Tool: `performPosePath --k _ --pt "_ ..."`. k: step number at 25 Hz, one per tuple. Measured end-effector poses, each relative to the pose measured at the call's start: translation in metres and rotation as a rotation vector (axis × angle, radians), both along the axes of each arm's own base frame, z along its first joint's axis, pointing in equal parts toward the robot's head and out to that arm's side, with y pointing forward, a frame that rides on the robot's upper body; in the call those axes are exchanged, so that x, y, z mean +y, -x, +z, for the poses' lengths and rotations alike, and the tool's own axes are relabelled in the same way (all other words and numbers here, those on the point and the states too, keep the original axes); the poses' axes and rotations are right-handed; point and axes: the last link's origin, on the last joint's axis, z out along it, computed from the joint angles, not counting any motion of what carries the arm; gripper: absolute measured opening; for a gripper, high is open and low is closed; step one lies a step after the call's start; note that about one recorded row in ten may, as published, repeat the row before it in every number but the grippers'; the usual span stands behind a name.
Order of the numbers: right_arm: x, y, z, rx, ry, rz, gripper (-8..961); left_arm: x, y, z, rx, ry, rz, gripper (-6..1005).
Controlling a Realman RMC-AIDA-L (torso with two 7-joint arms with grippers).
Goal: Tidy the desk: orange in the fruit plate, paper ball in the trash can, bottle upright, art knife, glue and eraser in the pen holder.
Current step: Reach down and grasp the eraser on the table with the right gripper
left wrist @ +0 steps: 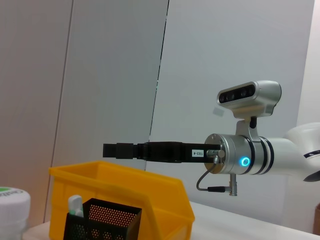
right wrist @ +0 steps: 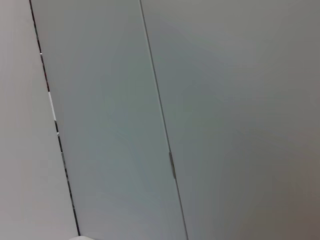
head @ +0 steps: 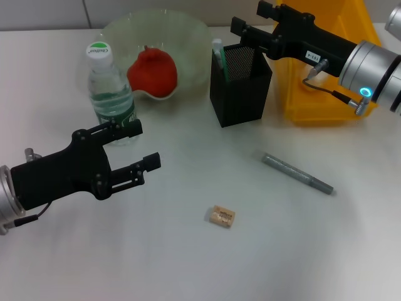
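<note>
Head view alone covers the desk (head: 156, 263): glue (head: 297, 174) and eraser (head: 222, 216) lying loose, bottle (head: 109, 88) upright, left gripper (head: 139, 147) spread open and empty beside it. Right gripper (head: 250, 22) above pen holder (head: 241, 84), fingers open. Orange (head: 152, 72) in fruit plate (head: 194, 37); art knife (head: 217, 53) inside holder; trash can (head: 313, 94) behind. Right wrist view: only wall.

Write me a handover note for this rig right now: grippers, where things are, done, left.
Left gripper: open, empty, hovering beside the upright bottle.
Right gripper: above the pen holder.
Done: orange in the fruit plate; art knife standing in the pen holder; bottle upright.
Paper ball not visible; the trash can interior is hidden.
Left: glue and eraser on the desk, both go into the pen holder.
</note>
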Motion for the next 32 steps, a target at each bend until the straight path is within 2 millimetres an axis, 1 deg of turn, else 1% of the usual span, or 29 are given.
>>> performPosePath --k 8,12,15,18,21,26,32 --pt "0.000 -0.001 0.000 0.001 -0.003 -0.001 766 -0.003 0.001 -0.001 -0.003 0.006 0.000 725" --pt "-0.004 0.000 0.000 -0.004 0.010 0.034 766 -0.003 0.001 -0.002 0.001 0.005 -0.001 725" --pt "-0.014 0.000 0.008 0.017 0.036 0.092 766 -0.004 0.002 -0.003 0.004 0.000 -0.005 725" --pt "-0.029 -0.002 0.019 0.025 0.085 0.165 766 -0.005 0.002 -0.003 0.007 -0.001 -0.006 725" --pt "-0.042 -0.005 0.024 0.005 0.131 0.215 766 -0.005 0.002 -0.003 0.007 0.000 -0.006 726" --pt "-0.060 -0.009 0.026 -0.042 0.216 0.299 765 -0.007 0.002 -0.003 0.002 0.003 -0.008 726" --pt "-0.073 -0.014 0.027 -0.093 0.311 0.366 765 -0.007 0.002 -0.003 0.000 0.006 -0.008 726"
